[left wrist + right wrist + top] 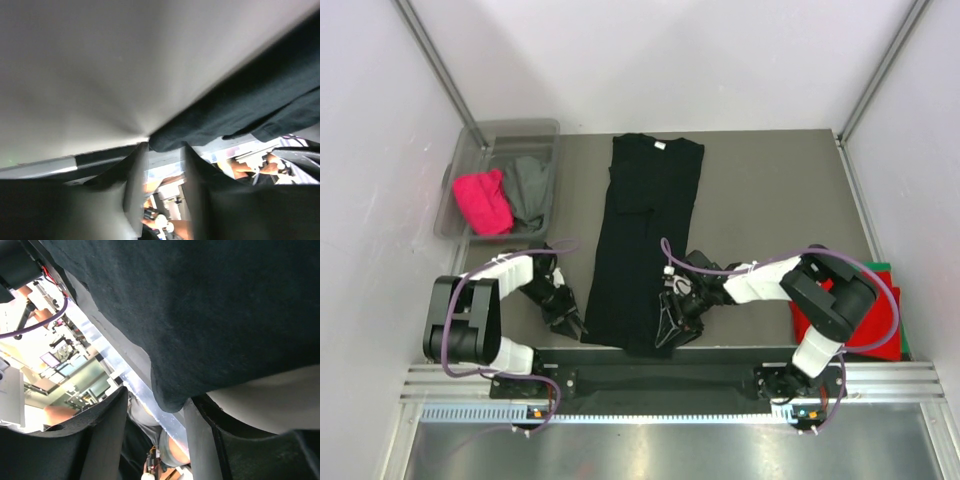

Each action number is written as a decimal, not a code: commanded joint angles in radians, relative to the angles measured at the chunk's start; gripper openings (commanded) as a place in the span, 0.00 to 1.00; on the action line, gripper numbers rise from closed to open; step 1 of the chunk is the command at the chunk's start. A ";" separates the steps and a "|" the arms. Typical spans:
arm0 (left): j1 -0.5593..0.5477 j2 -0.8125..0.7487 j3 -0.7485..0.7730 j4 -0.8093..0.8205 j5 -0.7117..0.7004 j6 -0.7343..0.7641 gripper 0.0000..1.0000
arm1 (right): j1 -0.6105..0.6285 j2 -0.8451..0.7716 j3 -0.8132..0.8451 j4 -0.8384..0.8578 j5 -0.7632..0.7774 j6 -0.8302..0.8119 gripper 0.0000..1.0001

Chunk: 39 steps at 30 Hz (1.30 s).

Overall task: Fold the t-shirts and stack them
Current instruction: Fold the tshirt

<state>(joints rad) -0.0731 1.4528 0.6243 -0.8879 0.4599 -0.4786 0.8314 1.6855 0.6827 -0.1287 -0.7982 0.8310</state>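
A long black t-shirt [645, 230] lies folded lengthwise down the middle of the table, neck at the far end. My left gripper [570, 322] sits low at its near left corner. In the left wrist view the left gripper [164, 147] is open, with the corner of the black cloth [240, 110] at its fingertips. My right gripper [670, 325] is at the near right corner. Seen from the right wrist, the right gripper [155, 400] is open, and the black hem corner [210, 315] hangs between the fingers, against the right one.
A translucent grey tub [520, 124] at the back left holds a pink shirt [482, 200] and a grey shirt [528, 188]. A red shirt [878, 325] with a green one [882, 268] showing behind it lies at the right edge, under the right arm. The table's front rail runs just on the near side of both grippers.
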 commanded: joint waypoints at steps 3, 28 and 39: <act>-0.019 0.040 0.029 0.069 -0.024 -0.014 0.32 | 0.021 -0.018 0.026 0.000 0.011 0.000 0.47; -0.067 -0.117 0.299 0.038 0.000 0.136 0.00 | -0.354 -0.219 0.119 -0.207 -0.048 -0.377 0.00; -0.125 0.069 0.569 0.294 -0.039 0.253 0.00 | -0.502 -0.138 0.391 -0.282 -0.045 -0.677 0.00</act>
<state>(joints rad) -0.1967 1.5097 1.1294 -0.7086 0.4511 -0.2863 0.3553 1.5143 1.0031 -0.3843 -0.8326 0.2691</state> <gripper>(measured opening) 0.014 0.015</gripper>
